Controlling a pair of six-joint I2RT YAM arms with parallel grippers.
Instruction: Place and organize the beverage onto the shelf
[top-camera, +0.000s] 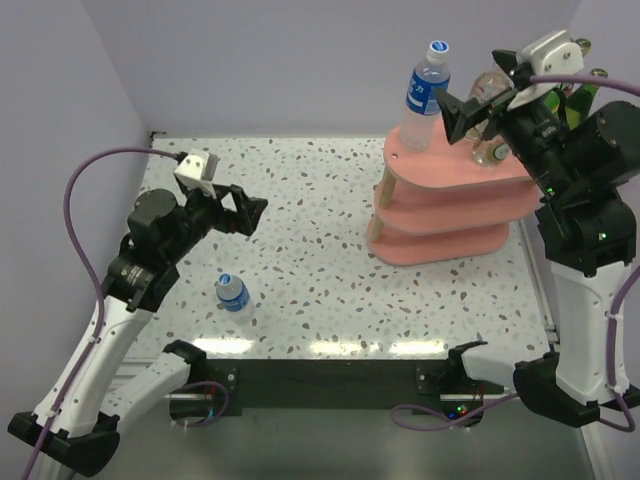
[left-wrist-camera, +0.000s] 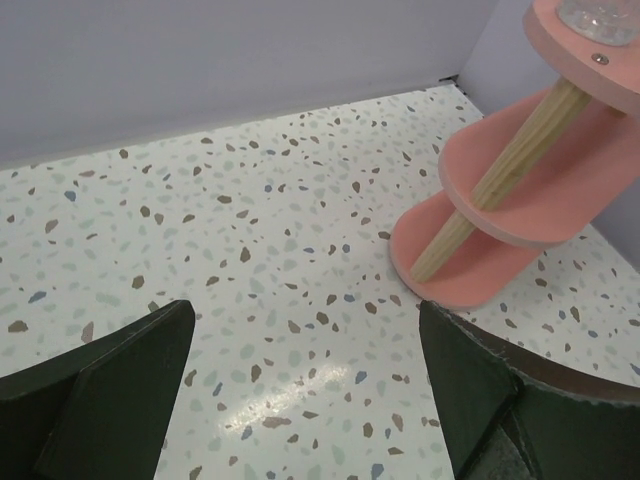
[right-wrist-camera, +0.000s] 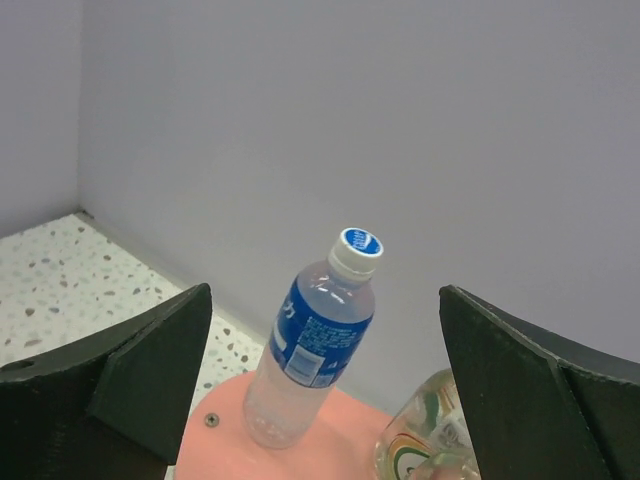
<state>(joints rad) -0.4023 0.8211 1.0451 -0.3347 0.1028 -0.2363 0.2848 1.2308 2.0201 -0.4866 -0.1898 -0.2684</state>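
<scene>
Speckled table bears one blue-label bottle, pink shelf another bottle (left gripper, right gripper gape, empty).

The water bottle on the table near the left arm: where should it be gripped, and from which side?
Use the left gripper, open and nearest: come in level from its side and close on the bottle around the round body below the cap. The bottle seems to stand upright with nothing close beside it.
</scene>
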